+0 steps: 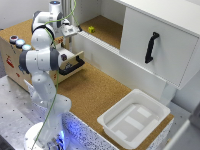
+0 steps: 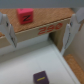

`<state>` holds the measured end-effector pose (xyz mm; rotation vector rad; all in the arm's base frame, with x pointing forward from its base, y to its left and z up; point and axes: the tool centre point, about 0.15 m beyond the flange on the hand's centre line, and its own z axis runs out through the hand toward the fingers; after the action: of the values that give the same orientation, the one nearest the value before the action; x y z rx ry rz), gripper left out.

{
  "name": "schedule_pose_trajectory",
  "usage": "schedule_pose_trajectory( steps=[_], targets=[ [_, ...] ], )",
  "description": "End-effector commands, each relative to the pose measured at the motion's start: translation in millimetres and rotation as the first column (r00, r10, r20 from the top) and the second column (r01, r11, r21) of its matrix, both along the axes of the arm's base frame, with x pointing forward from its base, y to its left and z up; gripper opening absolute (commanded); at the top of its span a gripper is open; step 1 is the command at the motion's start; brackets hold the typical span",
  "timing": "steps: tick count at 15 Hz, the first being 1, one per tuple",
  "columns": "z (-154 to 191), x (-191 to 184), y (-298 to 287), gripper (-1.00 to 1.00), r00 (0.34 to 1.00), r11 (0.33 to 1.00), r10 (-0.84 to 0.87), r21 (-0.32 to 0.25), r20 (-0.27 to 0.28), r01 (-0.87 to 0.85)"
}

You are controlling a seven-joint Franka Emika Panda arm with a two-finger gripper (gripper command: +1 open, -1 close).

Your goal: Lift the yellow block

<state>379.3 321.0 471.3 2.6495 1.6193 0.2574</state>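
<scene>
The yellow block (image 1: 91, 29) is a tiny cube on the cork shelf inside the open white cabinet, at the back of the exterior view. My gripper (image 1: 70, 31) hangs from the white arm to the exterior view's left of the block, apart from it. In the wrist view the gripper (image 2: 38, 46) is open, its two fingers (image 2: 6, 27) spread wide with nothing between them. The yellow block does not show in the wrist view.
The wrist view shows a red block (image 2: 25, 16) on a cork ledge and a purple block (image 2: 40, 77) on a white surface below. A drawer with a black handle (image 1: 73, 65), a cabinet door with a black handle (image 1: 151, 47) and a white bin (image 1: 132, 117) are nearby.
</scene>
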Motion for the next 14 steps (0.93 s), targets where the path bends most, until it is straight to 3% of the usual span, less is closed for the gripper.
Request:
schedule_pose_trajectory(
  steps=[1,5,7,10,14],
  targets=[
    [32.3,56.3,8.6,1.0,0.967,0.967,-0.253,-0.021,0.022,0.253],
    [36.2,90.2,19.1,1.0,0.901,0.902,-0.428,-0.036,0.077,0.431],
    [32.7,106.6,24.2,1.0,0.838,0.842,-0.536,-0.01,0.104,0.54],
    [33.4,123.0,36.9,1.0,0.749,0.762,-0.647,0.079,0.14,0.643],
    [42.4,147.0,41.1,1.0,0.685,0.716,-0.697,0.145,0.213,0.683]
  ],
)
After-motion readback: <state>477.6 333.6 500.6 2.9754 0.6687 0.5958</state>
